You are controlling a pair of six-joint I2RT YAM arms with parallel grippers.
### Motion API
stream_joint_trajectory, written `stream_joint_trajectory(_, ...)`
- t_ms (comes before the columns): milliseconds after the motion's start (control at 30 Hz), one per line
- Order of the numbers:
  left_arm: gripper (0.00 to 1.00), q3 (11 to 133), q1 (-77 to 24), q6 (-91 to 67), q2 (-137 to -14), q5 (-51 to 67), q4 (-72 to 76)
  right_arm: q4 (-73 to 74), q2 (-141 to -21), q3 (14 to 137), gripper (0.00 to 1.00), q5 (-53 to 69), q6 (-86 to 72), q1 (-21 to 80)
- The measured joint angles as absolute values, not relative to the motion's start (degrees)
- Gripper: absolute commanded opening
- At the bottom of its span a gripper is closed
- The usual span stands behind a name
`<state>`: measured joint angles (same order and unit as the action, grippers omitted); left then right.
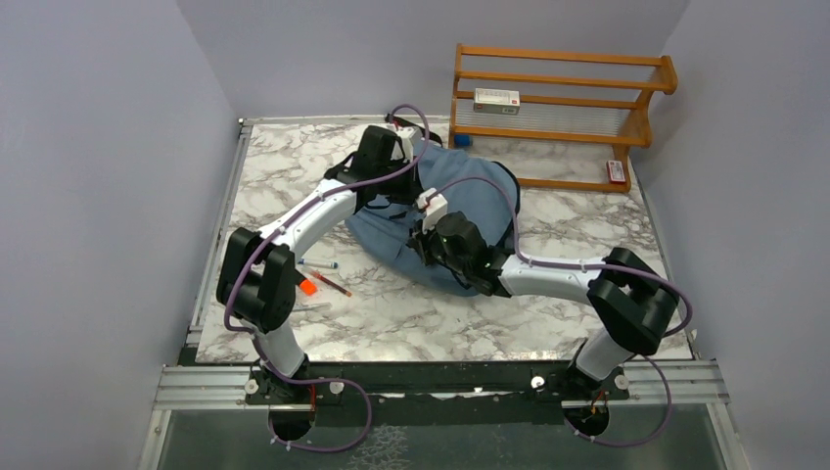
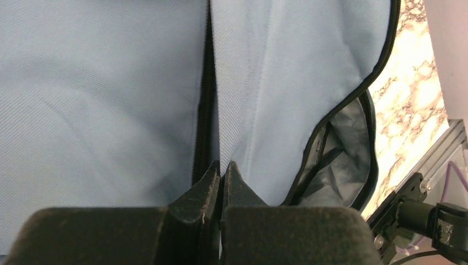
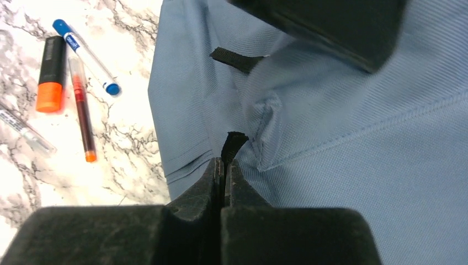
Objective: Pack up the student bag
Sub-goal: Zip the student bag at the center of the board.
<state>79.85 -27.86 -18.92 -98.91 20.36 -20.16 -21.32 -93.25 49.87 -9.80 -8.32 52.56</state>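
Student bag lies mid-desk, toward the far edge. Right fingers are fully closed, pinching a black tab. Left fingers are closed at the zipper; can't tell if they grip the pull. Risk: the thin tab slips out under tension, or the limp bag drags instead of opening. Arms cover the bag's middle, so how far it's unzipped is unclear.

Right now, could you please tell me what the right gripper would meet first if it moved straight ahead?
The student bag: the right gripper, fingers shut on its black tab, has folded blue fabric directly ahead.
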Motion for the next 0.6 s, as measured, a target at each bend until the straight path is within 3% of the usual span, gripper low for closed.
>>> stream_joint_trajectory(300, 0.52, 71.57, -22.24, -21.63, -96.33, 24.05, -14.35, -19.42, -86.32, 45.17, 0.01, -10.0, -15.33, 52.56)
stream_joint_trajectory(433, 0.62, 66.81, -20.99, -20.75, -91.31, 24.77, -11.68, -16.71, -81.69, 43.11, 0.01, -11.09, -18.0, 52.56)
stream_joint_trajectory(600, 0.68, 60.86, -20.18, -18.04, -84.09, 27.44, -7.73, -12.36, -76.03, 41.32, 0.0, -12.97, -20.69, 52.51)
